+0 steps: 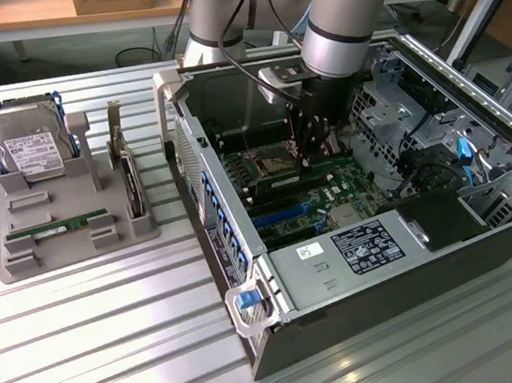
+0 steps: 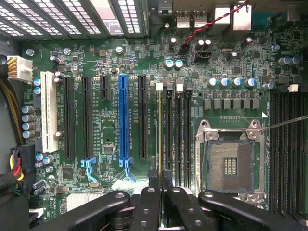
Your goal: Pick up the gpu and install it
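Exterior view first: I see the arm (image 1: 336, 11) reaching down into the open computer case (image 1: 371, 205), with my hand (image 1: 314, 146) low over the green motherboard (image 1: 322, 187) near the memory slots. Whether it grips anything I cannot make out from here. On the bench (image 1: 93, 317), at the exterior view's left, sits a grey holder tray (image 1: 72, 225). A silver hard drive (image 1: 28, 146) in blue rails stands upright at its back, an upright dark card (image 1: 130, 184) with a metal bracket stands at its side, and a green stick (image 1: 71, 222) lies flat in a front groove.

Wrist view next: I look straight down at the motherboard (image 2: 110, 120), with the blue expansion slot (image 2: 124, 115), a white slot (image 2: 48, 110) and the bare processor socket (image 2: 230, 166) nearby. My hand (image 2: 160, 192) is closed, its black fingers (image 2: 147, 207) pinching a memory stick (image 2: 159, 130), which I see edge-on as a thin line. The memory stick lines up with the first of the black memory slots (image 2: 169, 127), between the expansion slots and the socket; whether it is seated I cannot tell.
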`<action>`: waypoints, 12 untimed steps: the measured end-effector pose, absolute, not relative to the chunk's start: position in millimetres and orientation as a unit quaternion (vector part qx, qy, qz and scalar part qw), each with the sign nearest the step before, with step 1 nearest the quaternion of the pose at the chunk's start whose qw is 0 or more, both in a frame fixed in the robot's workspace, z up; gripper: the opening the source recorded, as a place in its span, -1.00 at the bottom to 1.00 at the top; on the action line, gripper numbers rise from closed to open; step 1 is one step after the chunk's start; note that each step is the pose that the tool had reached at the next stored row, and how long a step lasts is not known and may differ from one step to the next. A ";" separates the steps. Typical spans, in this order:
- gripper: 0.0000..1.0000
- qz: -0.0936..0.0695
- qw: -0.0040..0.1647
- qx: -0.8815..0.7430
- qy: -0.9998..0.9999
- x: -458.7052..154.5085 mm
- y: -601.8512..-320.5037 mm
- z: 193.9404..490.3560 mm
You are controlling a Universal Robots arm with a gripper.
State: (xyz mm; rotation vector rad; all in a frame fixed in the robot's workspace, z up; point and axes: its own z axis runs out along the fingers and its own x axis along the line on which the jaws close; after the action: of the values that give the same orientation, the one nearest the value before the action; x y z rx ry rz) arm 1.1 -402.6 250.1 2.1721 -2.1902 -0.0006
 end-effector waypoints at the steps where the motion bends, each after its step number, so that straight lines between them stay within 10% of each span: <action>1: -0.76 0.000 0.029 0.704 -0.710 1.0 -402.6 249.4; 12: -0.76 0.001 0.030 0.704 -0.710 0.9 -400.9 245.4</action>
State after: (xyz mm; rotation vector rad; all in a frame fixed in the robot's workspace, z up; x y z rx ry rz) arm 0.9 -400.9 245.4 2.1701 -2.1878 0.0043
